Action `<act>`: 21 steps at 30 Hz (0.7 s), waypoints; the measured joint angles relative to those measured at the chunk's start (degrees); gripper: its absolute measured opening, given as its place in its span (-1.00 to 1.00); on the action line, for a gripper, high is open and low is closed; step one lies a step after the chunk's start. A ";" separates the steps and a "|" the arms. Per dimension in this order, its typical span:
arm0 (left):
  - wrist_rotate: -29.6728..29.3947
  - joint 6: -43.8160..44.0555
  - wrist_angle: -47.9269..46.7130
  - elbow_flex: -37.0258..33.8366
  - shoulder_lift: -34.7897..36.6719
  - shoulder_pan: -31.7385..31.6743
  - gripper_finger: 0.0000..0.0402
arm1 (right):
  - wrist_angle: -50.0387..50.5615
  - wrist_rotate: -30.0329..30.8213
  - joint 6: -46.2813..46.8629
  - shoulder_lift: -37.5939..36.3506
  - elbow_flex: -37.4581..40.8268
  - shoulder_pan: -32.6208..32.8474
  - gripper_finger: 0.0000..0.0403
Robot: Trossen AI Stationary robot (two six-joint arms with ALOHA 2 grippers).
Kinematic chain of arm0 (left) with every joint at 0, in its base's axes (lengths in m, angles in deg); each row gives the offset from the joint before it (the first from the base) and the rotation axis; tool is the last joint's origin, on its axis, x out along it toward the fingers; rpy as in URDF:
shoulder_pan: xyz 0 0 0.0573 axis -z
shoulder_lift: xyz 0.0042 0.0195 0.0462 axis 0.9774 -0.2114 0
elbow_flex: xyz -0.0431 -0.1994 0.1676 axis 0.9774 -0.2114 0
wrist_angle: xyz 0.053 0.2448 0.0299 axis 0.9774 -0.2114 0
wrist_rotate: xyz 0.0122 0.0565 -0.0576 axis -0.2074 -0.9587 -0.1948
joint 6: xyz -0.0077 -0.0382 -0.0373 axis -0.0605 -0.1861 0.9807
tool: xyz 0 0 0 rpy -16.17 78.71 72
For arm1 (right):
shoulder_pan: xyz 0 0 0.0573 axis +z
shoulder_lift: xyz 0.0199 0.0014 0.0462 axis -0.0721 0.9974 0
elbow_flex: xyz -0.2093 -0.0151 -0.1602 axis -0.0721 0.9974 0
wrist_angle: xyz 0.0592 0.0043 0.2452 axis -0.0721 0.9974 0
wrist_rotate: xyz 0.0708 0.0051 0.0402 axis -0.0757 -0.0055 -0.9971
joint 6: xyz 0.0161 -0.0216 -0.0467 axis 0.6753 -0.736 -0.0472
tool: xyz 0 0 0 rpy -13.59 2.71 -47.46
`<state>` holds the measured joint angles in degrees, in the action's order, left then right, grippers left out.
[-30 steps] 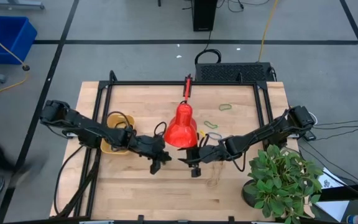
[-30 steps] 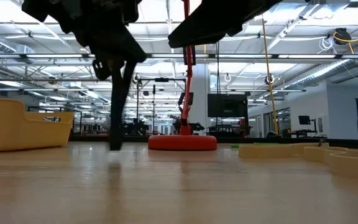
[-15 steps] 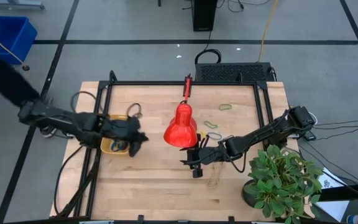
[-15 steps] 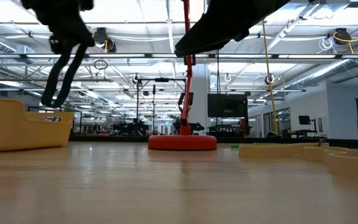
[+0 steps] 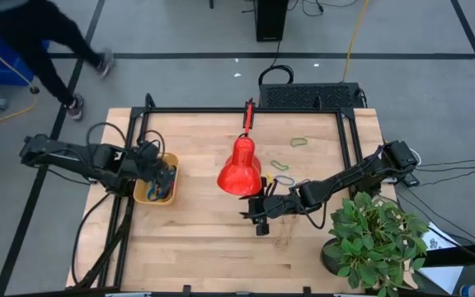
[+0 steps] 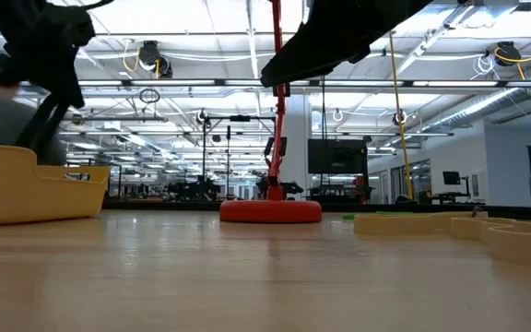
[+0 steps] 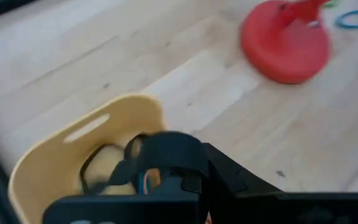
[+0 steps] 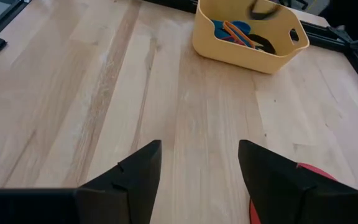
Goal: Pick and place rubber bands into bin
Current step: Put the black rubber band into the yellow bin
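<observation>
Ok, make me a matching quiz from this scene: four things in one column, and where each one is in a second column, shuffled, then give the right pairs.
Things:
1. left gripper
2. right gripper
3. red lamp
4. potted plant

Places:
A. at the table's front right corner
B. over the yellow bin
C. near the table's middle
D. just in front of the lamp, over bare wood

Pairs: 1-B, 2-D, 3-C, 4-A
</observation>
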<state>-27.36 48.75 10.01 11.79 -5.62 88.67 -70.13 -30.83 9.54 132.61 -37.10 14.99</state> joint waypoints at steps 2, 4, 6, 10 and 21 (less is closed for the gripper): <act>0.10 2.47 -1.69 0.00 -1.10 0.00 -0.98 | 0.01 0.00 -0.01 0.00 0.00 -0.02 0.04; 0.09 3.60 -2.20 -0.02 -2.25 0.00 -0.98 | 0.01 0.00 -0.01 0.00 0.00 -0.05 0.04; 0.50 4.54 -2.16 -0.02 -3.45 0.00 -0.96 | 0.05 0.00 -0.01 0.00 0.01 -0.04 0.04; 0.73 6.51 -3.61 -0.02 -6.43 0.00 -0.96 | 0.05 0.00 0.00 0.00 0.00 -0.03 0.04; 6.48 10.22 -5.11 -4.27 -12.62 -1.91 -0.98 | 0.49 0.00 2.56 0.00 0.00 0.08 0.04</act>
<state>-20.87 58.96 4.90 7.53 -18.25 86.76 -69.64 -30.83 12.10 132.61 -37.10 15.07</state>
